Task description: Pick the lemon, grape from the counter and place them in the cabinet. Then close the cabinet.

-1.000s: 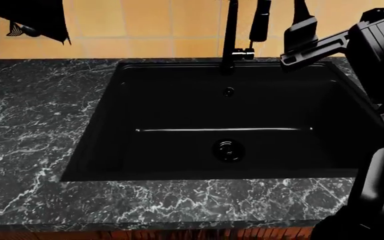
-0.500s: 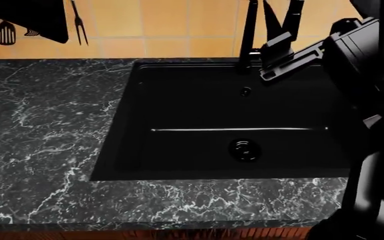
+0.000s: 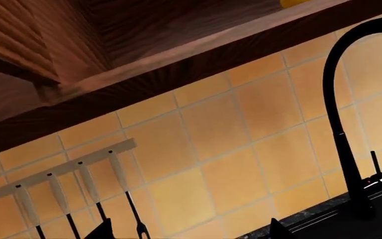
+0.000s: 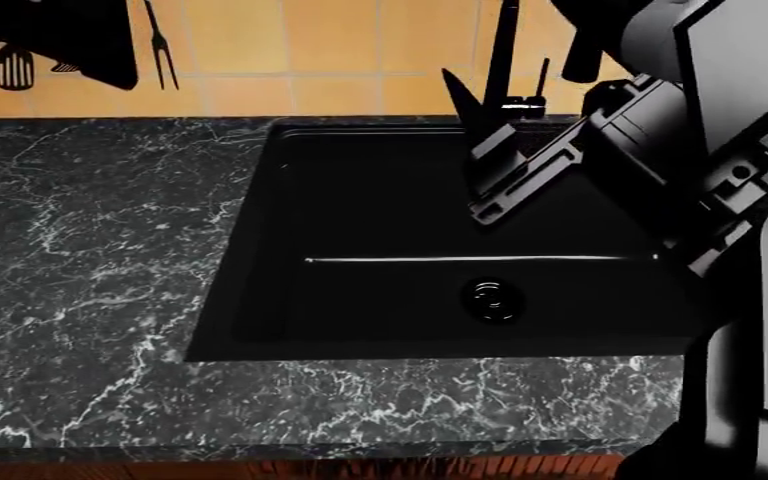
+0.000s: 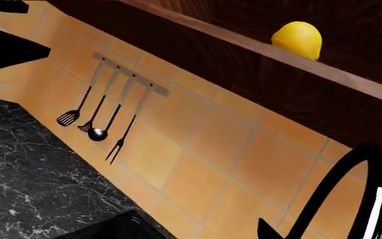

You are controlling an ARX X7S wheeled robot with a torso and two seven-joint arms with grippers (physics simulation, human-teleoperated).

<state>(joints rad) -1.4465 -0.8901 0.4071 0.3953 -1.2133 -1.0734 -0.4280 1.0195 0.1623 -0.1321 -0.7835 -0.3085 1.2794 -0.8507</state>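
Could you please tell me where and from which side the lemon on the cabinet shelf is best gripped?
I would grip the lemon across its rounded middle, on opposite sides, coming in from the open front, above the shelf edge. It is smooth and handleless, and sits close behind that edge, which hides its underside.

My right arm (image 4: 704, 150) is all matte black: blocky angular housings, a flat grey-sheened panel on its upper link, and stepped ridged brackets near the wrist. I see no cables or markings.
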